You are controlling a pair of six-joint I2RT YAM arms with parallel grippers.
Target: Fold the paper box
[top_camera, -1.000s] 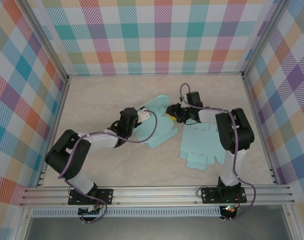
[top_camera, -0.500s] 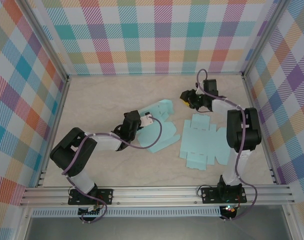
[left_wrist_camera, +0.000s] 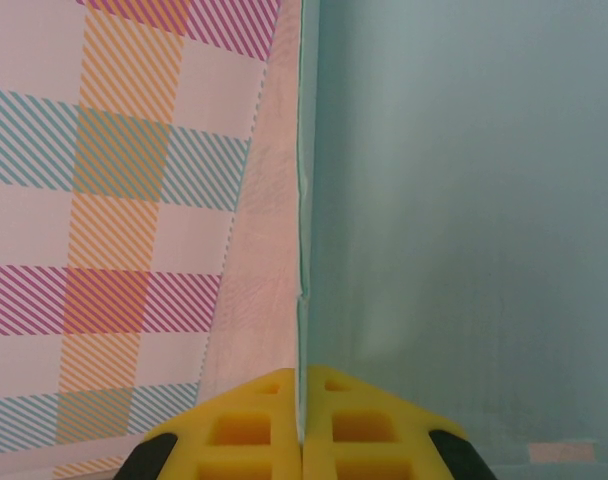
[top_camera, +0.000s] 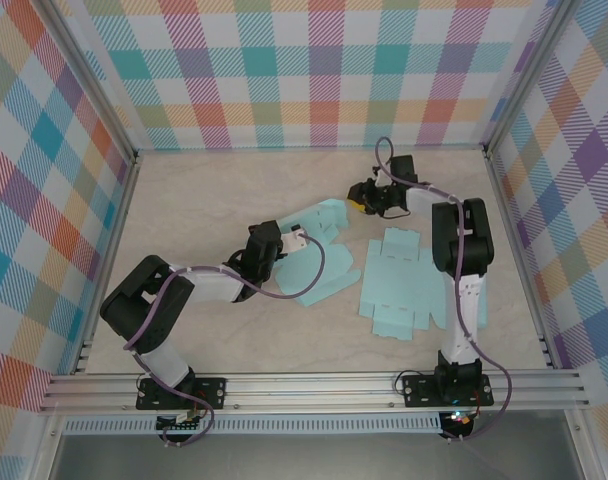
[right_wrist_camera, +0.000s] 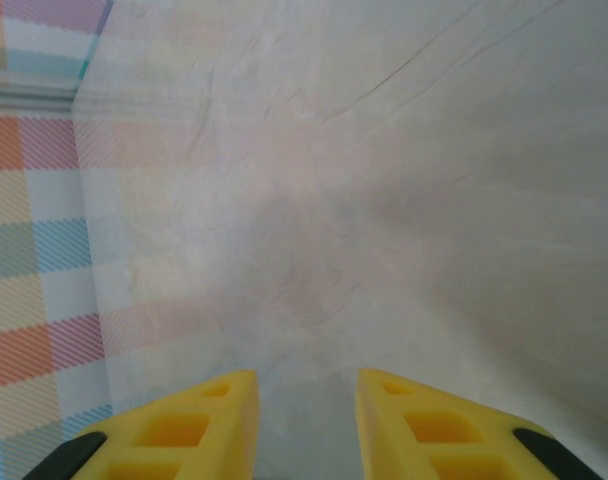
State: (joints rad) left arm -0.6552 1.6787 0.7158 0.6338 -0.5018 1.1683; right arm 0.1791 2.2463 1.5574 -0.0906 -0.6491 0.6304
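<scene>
- The left gripper (top_camera: pixel 287 238) is clamped shut on the paper box (top_camera: pixel 319 262). In the left wrist view its yellow fingers (left_wrist_camera: pixel 254 425) meet with only the thin teal edge between them.
- From that gripper (left_wrist_camera: pixel 302 385) the pinched edge runs straight toward 12 o'clock. The teal sheet (left_wrist_camera: pixel 464 200) spreads on the 3 o'clock side and the plaid wall (left_wrist_camera: pixel 104 150) stands at 9 o'clock.
- The right gripper (top_camera: pixel 356 198) has its jaws parted by a clear gap and holds nothing. In its wrist view the gripper (right_wrist_camera: pixel 306 385) has only bare worktop (right_wrist_camera: pixel 384 200) ahead of it.
- The paper box sits near the middle of the worktop (top_camera: pixel 204 200). It is partly raised, its long axis running roughly from 12 to 6 o'clock in the top view, and the left gripper is on its 9 o'clock side.
- The right gripper is at about 1 o'clock from the box, near its far end but apart from it.
- A second flat blank (top_camera: pixel 409 285) lies spread on the worktop just beside the box at 3 o'clock, with no gripper on it.
</scene>
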